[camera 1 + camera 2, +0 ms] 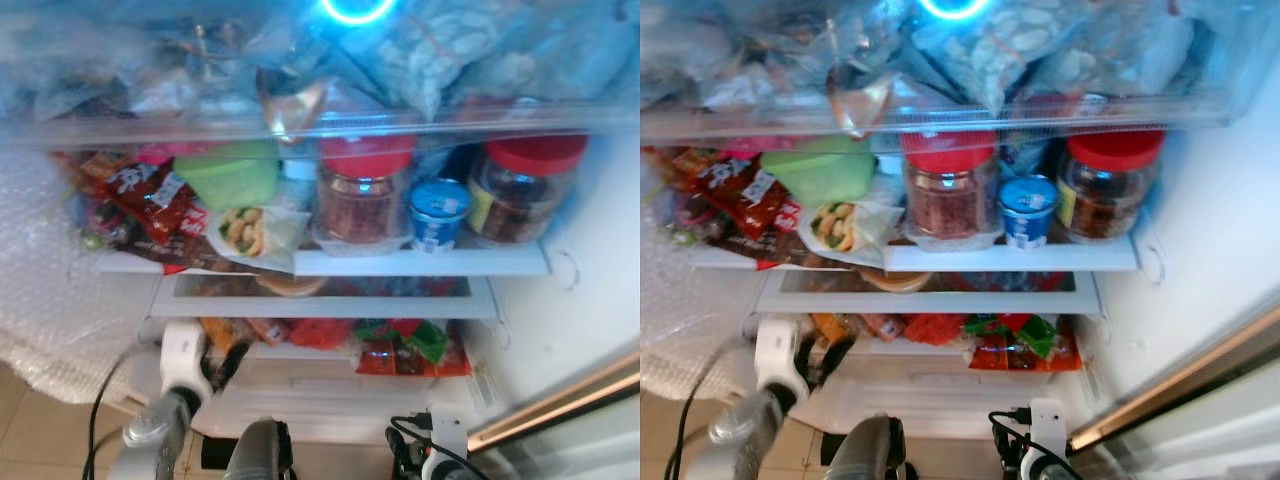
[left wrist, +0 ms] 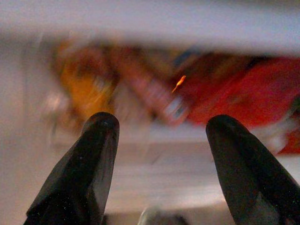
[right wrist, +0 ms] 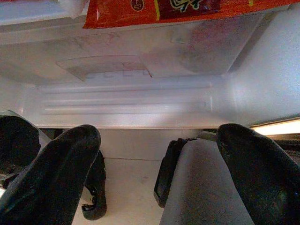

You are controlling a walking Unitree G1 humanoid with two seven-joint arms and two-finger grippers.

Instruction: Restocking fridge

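The fridge stands open before me. My left gripper (image 1: 226, 364) is raised to the left end of the lower shelf (image 1: 320, 312). It is open (image 2: 161, 140) with nothing between its fingers, and blurred orange and red snack packs (image 2: 140, 89) lie just ahead. The packs (image 1: 400, 345) are red, orange and green, and lie in a row under that shelf. My right arm (image 1: 432, 458) is low at the bottom right. The right gripper (image 3: 157, 154) is open and empty, facing the white drawer front (image 3: 131, 108) below a red pack (image 3: 154, 11).
The middle shelf (image 1: 420, 262) holds two red-lidded jars (image 1: 358, 195) (image 1: 522, 190), a blue yogurt cup (image 1: 437, 213), a green tub (image 1: 232, 172), a wrapped sandwich (image 1: 250, 232) and red snack bags (image 1: 150, 195). Frosted bags (image 1: 450, 50) fill the top shelf. Bubble wrap (image 1: 50, 300) hangs at left.
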